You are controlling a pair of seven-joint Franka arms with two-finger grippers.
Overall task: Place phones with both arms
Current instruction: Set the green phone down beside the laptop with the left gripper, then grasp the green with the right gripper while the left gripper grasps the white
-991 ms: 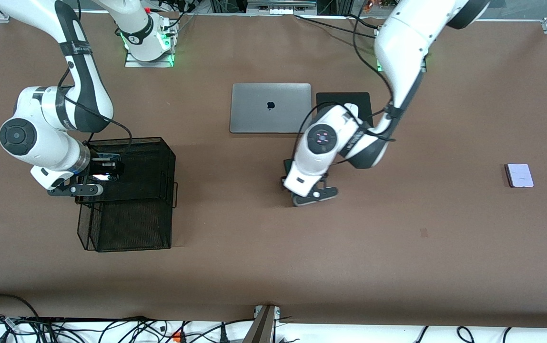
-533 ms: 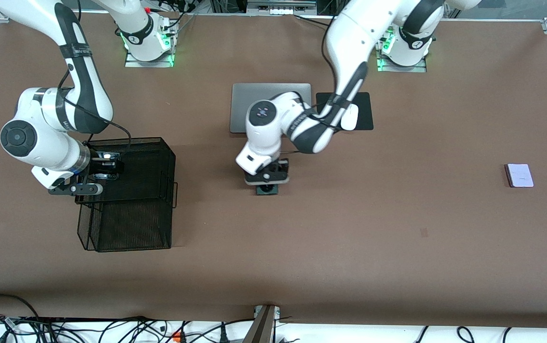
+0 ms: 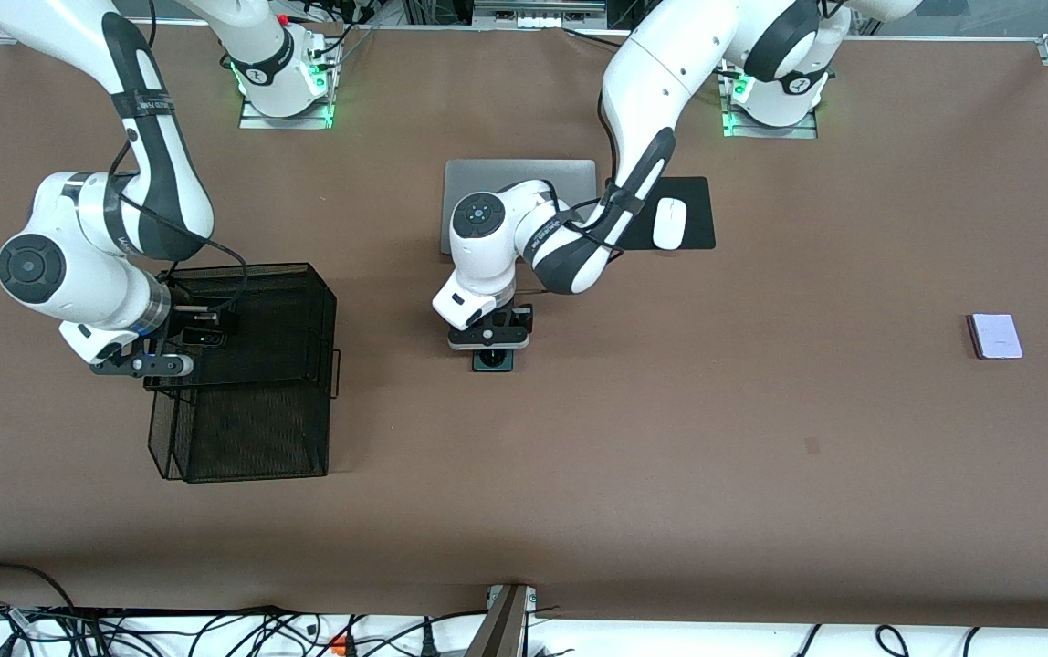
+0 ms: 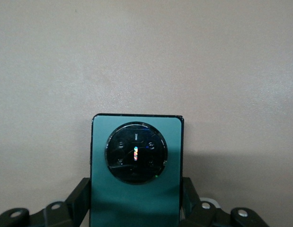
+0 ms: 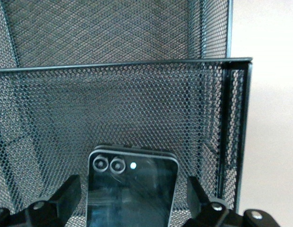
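Note:
My left gripper (image 3: 490, 345) is shut on the long dark green phone (image 3: 493, 362) and holds it over the bare table, beside the basket's side toward the left arm's end. In the left wrist view the fingers (image 4: 80, 191) press both long sides of the green phone (image 4: 136, 203), round camera ring up. My right gripper (image 3: 200, 328) is over the black mesh basket (image 3: 305, 301). In the right wrist view its fingers (image 5: 70, 189) stand apart from the black flip phone (image 5: 132, 198), which lies in the basket (image 5: 137, 104). The lilac-white phone (image 3: 996, 336) lies near the left arm's end.
A grey laptop (image 3: 524, 173) lies partly under the left arm. A white mouse (image 3: 669, 223) sits on a black pad (image 3: 693, 192) beside it. The basket has a lower tray (image 3: 250, 438) nearer the front camera.
My left gripper has carried the green phone from near the mouse pad toward the right arm's end of the table. My right gripper has stayed over the basket.

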